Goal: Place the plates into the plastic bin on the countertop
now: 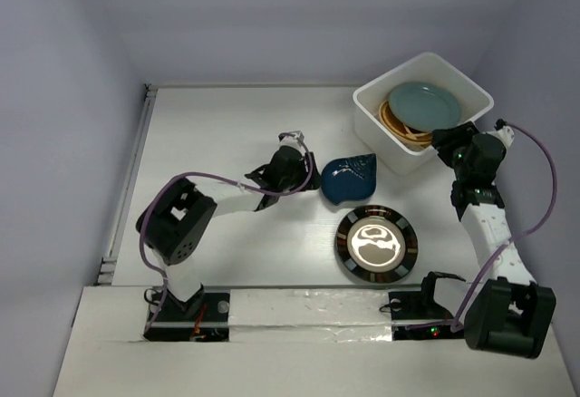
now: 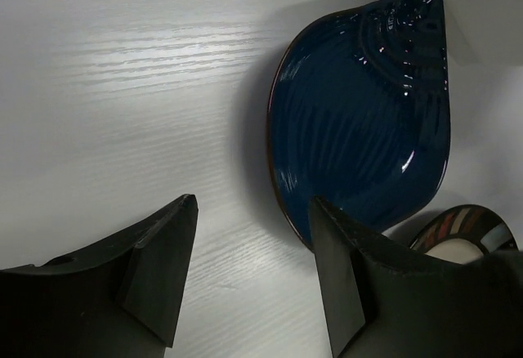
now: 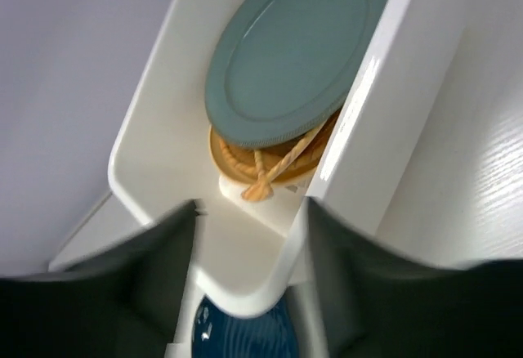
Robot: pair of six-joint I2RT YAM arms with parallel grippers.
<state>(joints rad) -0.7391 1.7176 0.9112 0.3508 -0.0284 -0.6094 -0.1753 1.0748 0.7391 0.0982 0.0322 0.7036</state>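
The plastic bin [image 1: 388, 134] stands at the back right of the countertop [image 1: 217, 125]. In it a grey-blue round plate [image 1: 424, 106] lies tilted on an orange woven plate [image 3: 263, 164]. A dark-blue leaf-shaped plate [image 1: 349, 178] lies on the counter, and a black-rimmed, white-centred round plate [image 1: 377, 245] sits nearer. My left gripper [image 2: 253, 239] is open just left of the dark-blue plate [image 2: 359, 105]; one fingertip [image 2: 327, 227] is at its rim and part of the rim lies between the fingers. My right gripper [image 3: 249, 227] is open above the bin's near corner rim [image 3: 253, 288].
A metal rail [image 1: 131, 175] runs along the counter's left edge. Grey walls close in the back and both sides. The black-rimmed plate [image 2: 466, 227] lies just past the dark-blue one in the left wrist view.
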